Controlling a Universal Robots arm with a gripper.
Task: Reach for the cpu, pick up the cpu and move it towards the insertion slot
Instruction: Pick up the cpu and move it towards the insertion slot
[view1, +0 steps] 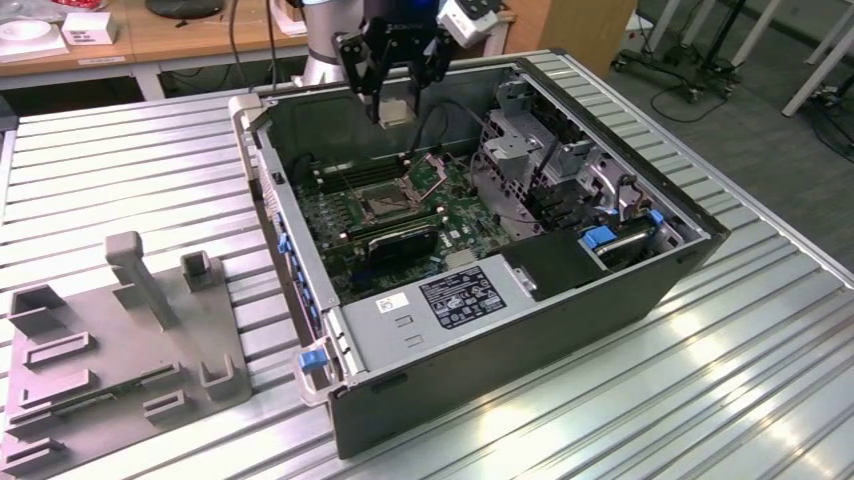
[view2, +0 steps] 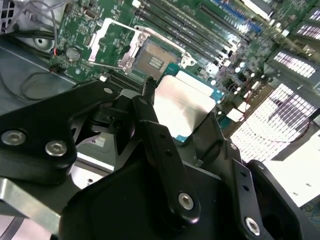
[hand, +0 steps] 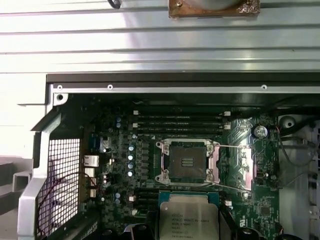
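My gripper (view1: 396, 100) hangs above the far end of the open computer case (view1: 667, 270), shut on the cpu (view1: 396, 110), a small pale square chip. In the second wrist view the cpu (view2: 182, 107) shows its silvery face between the black fingers (view2: 150, 120). It is held in the air, short of the insertion slot (view2: 152, 60). In the first wrist view the cpu (hand: 188, 217) sits just beside the insertion slot (hand: 187, 161), a square socket with a silvery frame and dark centre. Its load plate (hand: 241, 165) is swung open. The insertion slot (view1: 378, 206) lies low on the motherboard.
Long black memory slots (hand: 180, 122) flank the socket. Drive cages and cables (view1: 534, 160) rise at the exterior view's right of the board. A labelled power supply (view1: 454, 295) fills the near end. A grey plastic tray (view1: 107, 340) lies on the slatted metal table (view1: 747, 380).
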